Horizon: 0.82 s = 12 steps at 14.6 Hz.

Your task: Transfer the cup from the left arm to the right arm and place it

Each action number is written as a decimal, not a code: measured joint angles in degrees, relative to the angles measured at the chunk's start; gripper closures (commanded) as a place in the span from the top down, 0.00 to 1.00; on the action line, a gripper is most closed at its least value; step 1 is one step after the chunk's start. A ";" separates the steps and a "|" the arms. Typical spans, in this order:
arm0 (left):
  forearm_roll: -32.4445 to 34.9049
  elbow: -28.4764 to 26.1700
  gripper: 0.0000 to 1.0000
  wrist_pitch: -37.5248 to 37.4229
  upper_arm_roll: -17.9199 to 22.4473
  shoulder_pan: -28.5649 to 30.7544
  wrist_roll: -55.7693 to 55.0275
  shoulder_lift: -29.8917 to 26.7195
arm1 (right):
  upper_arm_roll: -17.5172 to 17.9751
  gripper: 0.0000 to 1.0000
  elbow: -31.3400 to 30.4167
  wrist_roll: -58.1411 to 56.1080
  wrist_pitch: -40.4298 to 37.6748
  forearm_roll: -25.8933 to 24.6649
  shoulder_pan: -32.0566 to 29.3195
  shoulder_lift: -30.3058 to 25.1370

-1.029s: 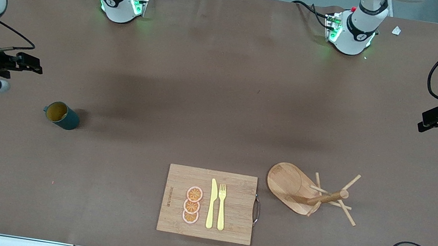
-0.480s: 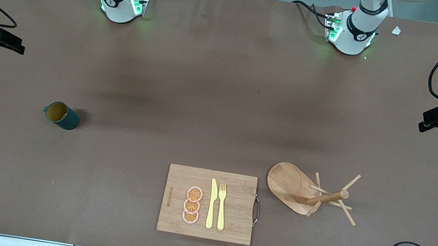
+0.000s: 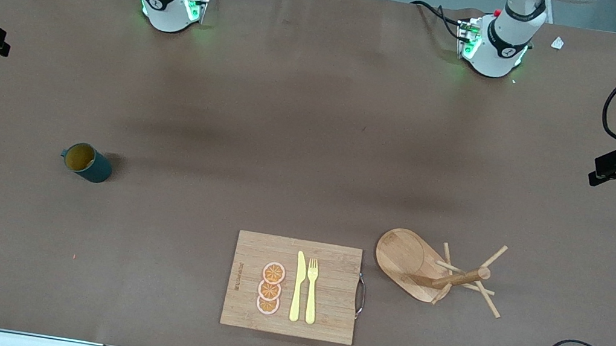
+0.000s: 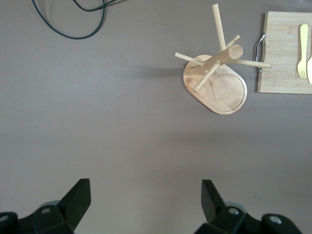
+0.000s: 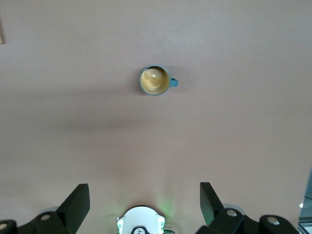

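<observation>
The right gripper (image 5: 144,204) hangs high over the right arm's end of the bench (image 3: 301,135), fingers (image 5: 77,200) wide apart and empty. The cup (image 3: 86,162) stands upright on the bench at that end, untouched. Toward the middle lies a cutting board (image 3: 322,322), with a wooden peg stand (image 3: 422,266) just beside it. The left gripper (image 4: 146,204) hangs over the left arm's end, fingers apart, empty.

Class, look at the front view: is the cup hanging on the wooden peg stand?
No. The cup stands upright on the table, well apart from the peg stand, toward the right arm's end.
</observation>
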 measured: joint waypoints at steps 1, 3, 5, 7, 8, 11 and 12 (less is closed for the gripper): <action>0.00 0.00 1.00 0.00 0.00 0.00 0.00 0.00 | -0.03 1.00 -0.25 0.10 -0.20 0.47 -0.04 0.17; 0.00 0.00 1.00 0.00 0.00 0.00 0.00 0.00 | -0.28 1.00 -1.76 0.39 -0.27 2.15 -0.74 0.16; 0.00 0.00 1.00 0.00 0.00 0.00 0.00 0.00 | -0.56 1.00 -3.19 0.39 -0.23 3.38 -1.66 -0.58; 0.00 0.00 1.00 0.00 0.00 0.00 0.00 0.00 | -0.56 1.00 -4.90 0.39 0.40 3.77 -1.92 -2.51; 0.00 0.00 1.00 0.00 0.00 0.00 0.00 0.00 | -0.53 1.00 -6.03 0.39 0.98 3.83 -1.92 -3.81; 0.00 0.00 1.00 0.00 0.00 0.00 0.00 0.04 | -0.46 1.00 -8.70 1.40 2.05 3.90 -1.92 -6.97; 0.00 0.00 1.00 0.00 0.00 0.00 0.00 0.06 | -0.38 1.00 -9.06 1.93 2.20 3.91 -1.91 -7.46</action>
